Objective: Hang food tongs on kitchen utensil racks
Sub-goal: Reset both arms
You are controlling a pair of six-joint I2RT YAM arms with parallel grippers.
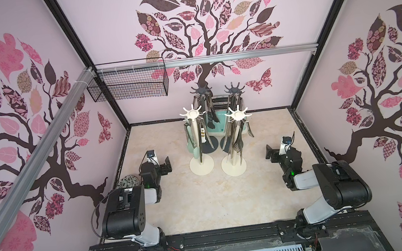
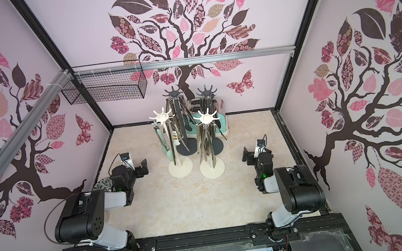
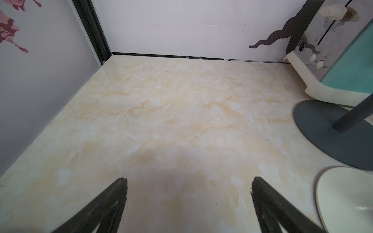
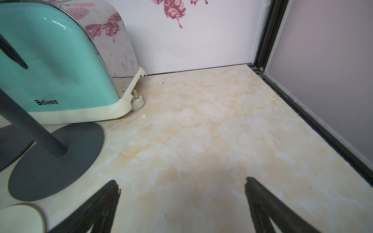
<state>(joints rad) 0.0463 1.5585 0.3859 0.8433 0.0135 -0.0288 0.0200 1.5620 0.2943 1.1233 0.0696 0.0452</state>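
Tongs hang from all four racks, clustered mid-surface toward the back edge, just before a toaster; left end effector and right end effector both released, jaws wide, empty, flanking the racks.

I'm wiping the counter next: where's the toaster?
In a top view the toaster stands mid-table against the back wall, just behind the two dark grey racks.
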